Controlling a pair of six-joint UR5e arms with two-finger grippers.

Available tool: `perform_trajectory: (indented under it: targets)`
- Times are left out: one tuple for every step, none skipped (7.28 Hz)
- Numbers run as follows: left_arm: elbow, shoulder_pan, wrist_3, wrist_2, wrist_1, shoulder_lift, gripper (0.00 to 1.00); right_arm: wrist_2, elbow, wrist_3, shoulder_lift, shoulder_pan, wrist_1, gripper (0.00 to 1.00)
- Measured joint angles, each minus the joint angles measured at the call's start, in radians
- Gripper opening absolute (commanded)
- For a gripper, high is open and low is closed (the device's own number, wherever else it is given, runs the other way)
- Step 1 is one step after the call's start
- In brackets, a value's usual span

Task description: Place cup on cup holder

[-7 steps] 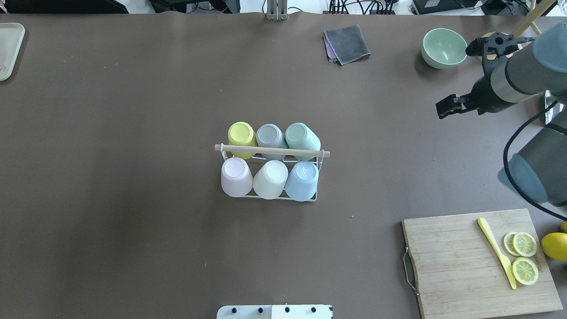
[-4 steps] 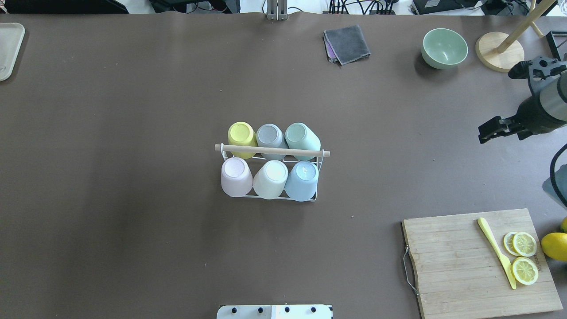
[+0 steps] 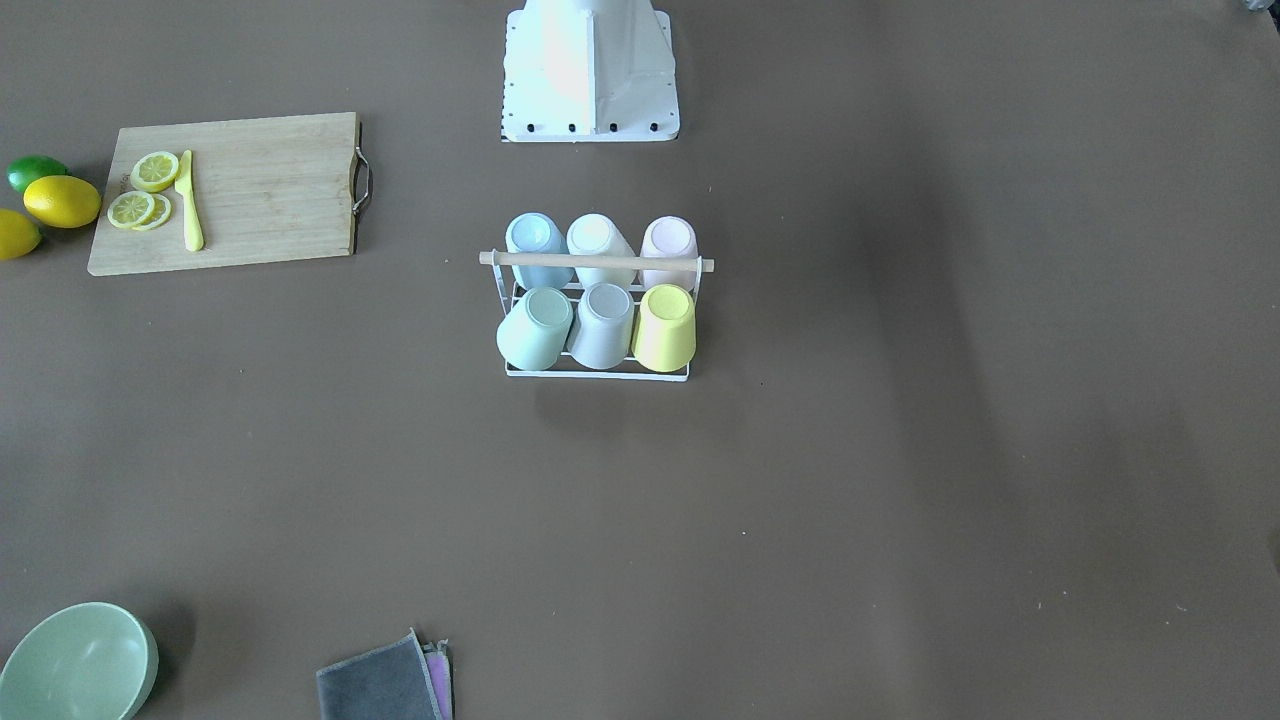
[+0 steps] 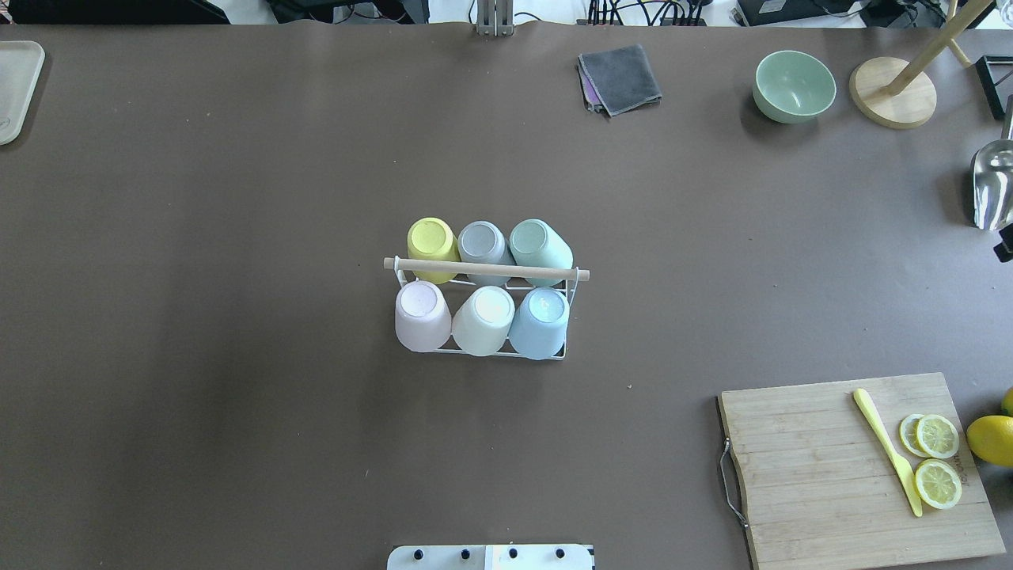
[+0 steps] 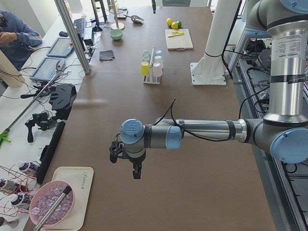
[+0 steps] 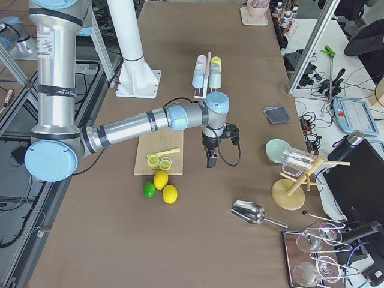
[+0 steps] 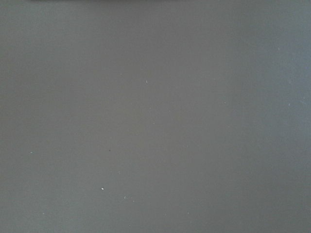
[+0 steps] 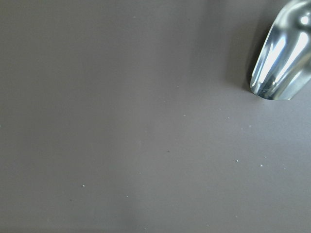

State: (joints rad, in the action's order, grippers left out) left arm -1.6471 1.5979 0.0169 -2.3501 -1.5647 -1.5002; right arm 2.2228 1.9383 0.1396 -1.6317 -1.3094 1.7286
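The small white wire cup holder (image 4: pixel 487 269) with its light wooden rod handle stands at the middle of the brown counter (image 4: pixel 237 356). In the overhead view the rod, its long axis, runs from 9 to 3 o'clock. Every place on it is taken. The yellow plastic cup (image 4: pixel 431 240), grey plastic cup (image 4: pixel 481 241) and mint-green plastic cup (image 4: pixel 540 247) fill the row toward 12 o'clock. The pale pink plastic cup (image 4: pixel 419 313), cream plastic cup (image 4: pixel 484 317) and light blue plastic cup (image 4: pixel 540 317) fill the row toward 6 o'clock. All six sit mouth down with their bases pointing up, and no loose cup shows on the counter, so the task looks finished. The left claw (image 5: pixel 136 171) hangs above bare counter, and from it the holder lies well away toward 3 o'clock in overhead terms. The right claw (image 6: pixel 209 161) hangs over the counter's other end. Its wrist view shows only counter and a shiny metal scoop (image 8: pixel 282 53) at 1 o'clock, and from it the holder lies toward 9 o'clock. Neither claw is near the holder, and which is nearer cannot be told. Whether either claw is parted or closed cannot be told; no cup shows at either. Any further reach would come in along the rod's axis, from one end or the other.
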Motion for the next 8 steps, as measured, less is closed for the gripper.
perform_trajectory:
  targets:
    - [0.000, 0.000, 0.000, 0.000, 0.000, 0.001, 0.98, -0.005, -0.020, -0.068, 0.002, -0.050, 0.037, 1.00]
    - [0.000, 0.000, 0.000, 0.000, 0.000, 0.001, 0.98, -0.006, -0.062, -0.134, 0.006, -0.106, 0.050, 1.00]
    - [-0.001, 0.000, 0.000, 0.000, 0.000, 0.001, 0.98, 0.000, -0.115, -0.211, 0.015, -0.163, 0.054, 1.00]
    - [-0.001, 0.001, 0.000, 0.000, 0.000, 0.000, 0.98, 0.006, -0.167, -0.261, 0.020, -0.208, 0.053, 1.00]
    - [-0.001, 0.001, 0.000, 0.000, 0.000, 0.000, 0.98, 0.019, -0.215, -0.281, 0.019, -0.237, 0.049, 1.00]
    - [-0.001, 0.001, 0.000, 0.000, 0.000, 0.000, 0.98, 0.037, -0.258, -0.285, 0.020, -0.255, 0.042, 1.00]
    - [-0.002, 0.001, 0.000, 0.000, 0.000, 0.000, 0.98, 0.049, -0.282, -0.282, 0.022, -0.262, 0.033, 1.00]
    - [-0.002, 0.001, 0.000, 0.000, 0.000, 0.000, 0.98, 0.055, -0.291, -0.280, 0.023, -0.265, 0.028, 1.00]
